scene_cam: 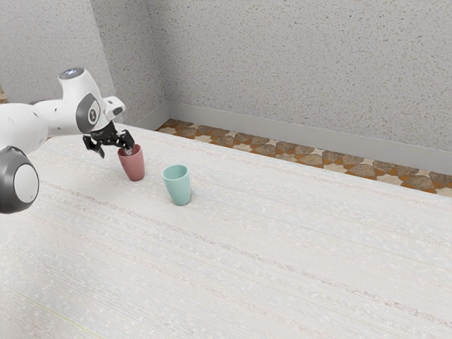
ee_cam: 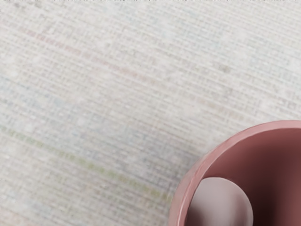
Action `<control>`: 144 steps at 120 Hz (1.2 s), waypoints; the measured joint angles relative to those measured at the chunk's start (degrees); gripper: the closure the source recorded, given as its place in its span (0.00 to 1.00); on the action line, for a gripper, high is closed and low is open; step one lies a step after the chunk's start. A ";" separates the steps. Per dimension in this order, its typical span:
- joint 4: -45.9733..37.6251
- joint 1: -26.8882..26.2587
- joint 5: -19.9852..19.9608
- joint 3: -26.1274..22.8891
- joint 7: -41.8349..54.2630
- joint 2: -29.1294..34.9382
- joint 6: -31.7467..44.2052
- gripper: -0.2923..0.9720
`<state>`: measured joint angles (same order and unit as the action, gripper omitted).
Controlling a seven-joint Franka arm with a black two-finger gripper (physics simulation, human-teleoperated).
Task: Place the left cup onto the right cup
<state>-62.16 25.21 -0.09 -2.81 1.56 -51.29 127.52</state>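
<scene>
Your gripper (scene_cam: 127, 147) is hanging at the rim of the pink cup (scene_cam: 132, 166), lined up to grasp its wall; whether the jaws are pinching, you cannot tell. The teal cup (scene_cam: 176, 185) is waiting just beyond them.

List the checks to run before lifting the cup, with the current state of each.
1. Pink tapered cup upright on the pale wood-grain table: ok.
2. Teal tapered cup upright, mouth up: ok.
3. Cups apart, nothing between them: ok.
4. Black gripper down at the pink cup's rim: ok.
5. Firm hold on the pink cup: cannot tell.
</scene>
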 joint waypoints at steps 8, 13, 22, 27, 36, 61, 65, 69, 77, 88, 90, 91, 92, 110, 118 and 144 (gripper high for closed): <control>-0.04 -0.01 0.00 -0.18 0.03 -0.04 0.12 0.23; -0.07 0.00 0.00 -0.37 0.04 -0.07 0.18 0.23; -0.08 -0.05 0.00 -0.54 0.04 -0.09 0.26 0.28; -0.09 -0.07 -0.01 -0.60 0.01 -0.09 0.30 0.32; -0.09 -0.07 -0.01 -0.63 -0.04 -0.09 0.34 0.42; -0.10 -0.14 -0.33 -0.86 -0.18 -0.09 0.40 0.66; -0.10 -0.13 -0.75 -0.91 -0.20 -0.09 0.39 0.69; -0.11 -0.15 -1.17 -0.92 -0.21 -0.09 0.39 0.72; -0.14 -0.16 -1.75 -0.94 -0.24 -0.09 0.40 0.76; -0.15 -0.22 -2.15 -0.96 -0.30 -0.09 0.39 0.80; -0.15 -0.23 -2.21 -0.96 -0.31 -0.09 0.39 0.81; -0.16 -0.23 -2.24 -0.96 -0.31 -0.09 0.38 0.81; -0.16 -0.24 -2.27 -0.96 -0.32 -0.09 0.38 0.81; -0.16 -0.40 -2.37 -0.97 -0.53 -0.09 0.41 0.83; -0.17 -0.43 -2.30 -0.97 -0.69 -0.09 0.43 0.84; -0.18 -0.53 -1.98 -0.86 -1.23 0.32 0.41 0.85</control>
<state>-62.34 24.68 -2.07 -3.67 0.33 -50.97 127.93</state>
